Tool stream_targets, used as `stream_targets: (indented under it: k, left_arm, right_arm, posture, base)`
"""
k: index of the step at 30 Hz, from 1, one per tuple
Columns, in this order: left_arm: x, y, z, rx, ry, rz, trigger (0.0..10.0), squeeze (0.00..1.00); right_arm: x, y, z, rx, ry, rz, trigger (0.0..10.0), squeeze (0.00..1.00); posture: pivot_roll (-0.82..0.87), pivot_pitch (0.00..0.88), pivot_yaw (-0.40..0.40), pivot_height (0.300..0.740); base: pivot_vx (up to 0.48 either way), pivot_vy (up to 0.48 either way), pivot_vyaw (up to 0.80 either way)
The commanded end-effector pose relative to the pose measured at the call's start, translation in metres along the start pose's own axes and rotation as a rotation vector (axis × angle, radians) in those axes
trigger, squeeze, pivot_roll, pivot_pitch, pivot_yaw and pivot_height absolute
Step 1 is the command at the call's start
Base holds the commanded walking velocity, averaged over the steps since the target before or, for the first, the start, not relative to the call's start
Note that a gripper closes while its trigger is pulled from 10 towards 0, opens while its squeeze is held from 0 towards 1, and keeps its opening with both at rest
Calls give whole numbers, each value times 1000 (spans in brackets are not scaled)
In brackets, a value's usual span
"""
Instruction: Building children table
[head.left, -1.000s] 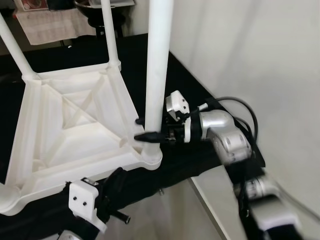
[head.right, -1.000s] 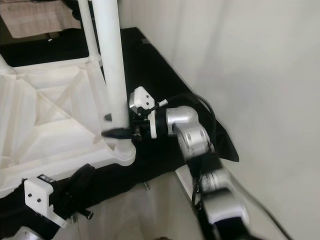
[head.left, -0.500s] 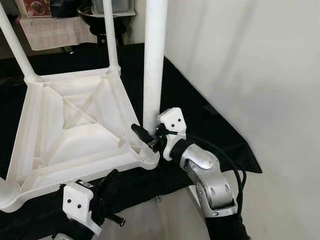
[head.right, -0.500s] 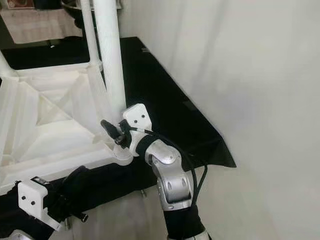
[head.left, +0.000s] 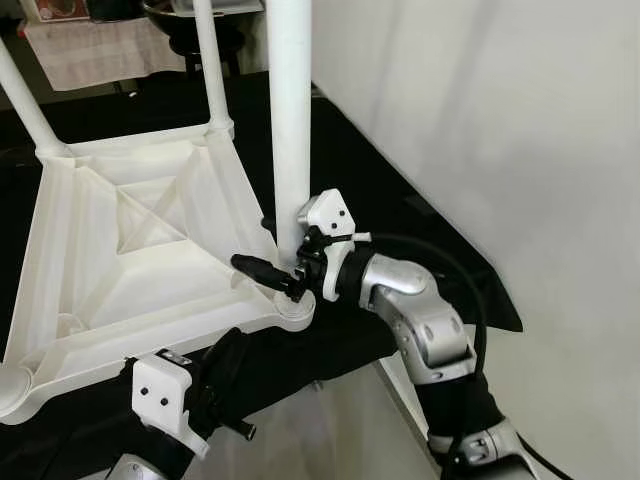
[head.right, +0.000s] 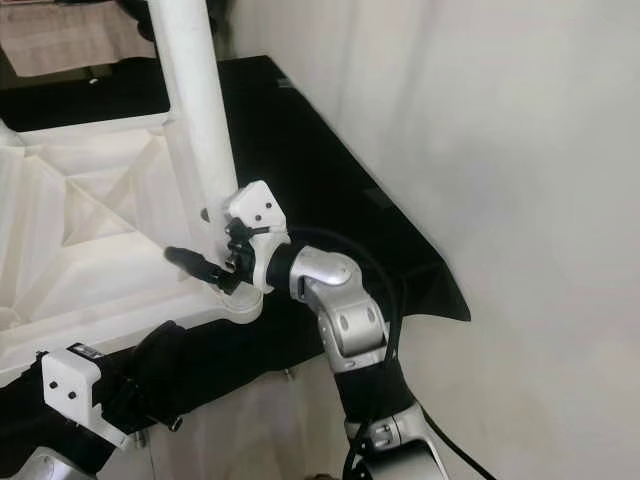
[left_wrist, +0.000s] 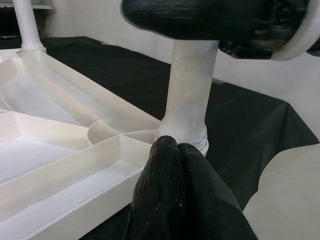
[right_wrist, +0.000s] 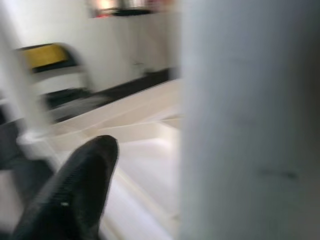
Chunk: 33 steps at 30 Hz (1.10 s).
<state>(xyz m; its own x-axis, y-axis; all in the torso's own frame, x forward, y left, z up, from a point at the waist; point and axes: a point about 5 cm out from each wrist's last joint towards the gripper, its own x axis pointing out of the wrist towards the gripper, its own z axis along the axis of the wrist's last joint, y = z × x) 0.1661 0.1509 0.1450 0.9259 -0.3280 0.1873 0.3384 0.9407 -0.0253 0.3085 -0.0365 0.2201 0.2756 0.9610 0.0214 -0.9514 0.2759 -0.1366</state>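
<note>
Left eye view shows the white plastic table (head.left: 140, 250) lying upside down on a black cloth (head.left: 400, 215), with its near corner leg (head.left: 288, 130) standing upright in the socket. The right gripper (head.left: 272, 255) has its black fingers spread around the base of that leg, one finger (head.left: 258, 266) reaching over the ribbed underside. The left gripper (left_wrist: 175, 165), fingers pressed together and holding nothing, sits just below the table's near edge, pointing at the same leg's base.

A black cloth (head.left: 400, 200) covers the work surface beside a white wall (head.left: 520, 120) (a pale towel (head.left: 100, 50) lies beyond)
</note>
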Motion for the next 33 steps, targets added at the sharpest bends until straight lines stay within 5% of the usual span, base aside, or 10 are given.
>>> stream_targets:
  k: [1,3,4,13,14,25,30,33]
  left_arm:
    - [-2,-2,-2,-5,17,1,10000,0]
    - [-2,-2,-2,-5,16,1,10000,0]
    - [-3,-3,-2,-6,16,2,10000,0]
    - [-4,-5,-1,-10,16,4,10000,0]
    - [-4,-5,-1,-11,16,3,10000,0]
    - [-4,-6,-1,-14,15,4,10000,0]
    - [-3,-6,-1,-16,13,3,10000,0]
    - [-3,-4,-1,-16,12,3,10000,0]
  right_arm:
    - [0,6,6,-21,-25,260,10000,1000]
    - [-4,4,7,-18,-17,343,10000,1000]
    - [-5,0,8,-30,-5,390,10000,0]
    - [3,-21,12,13,27,466,10000,0]
    - [4,-23,11,21,28,462,0,0]
    - [-6,-32,8,22,30,506,0,0]
    - [-19,-38,6,-16,23,404,0,0]
    - [-34,-39,0,-11,10,200,0,0]
  posture:
    - [-82,139,-71,740]
    - [-81,139,-71,740]
    - [-77,140,-72,740]
    - [-67,145,-78,740]
    - [-64,146,-79,740]
    - [-72,150,-81,740]
    - [-89,154,-74,740]
    - [-107,158,-74,740]
  base:
    - [0,0,0]
    - [0,0,0]
    - [0,0,0]
    - [0,0,0]
    - [0,0,0]
    - [0,0,0]
    - [0,0,0]
    - [0,0,0]
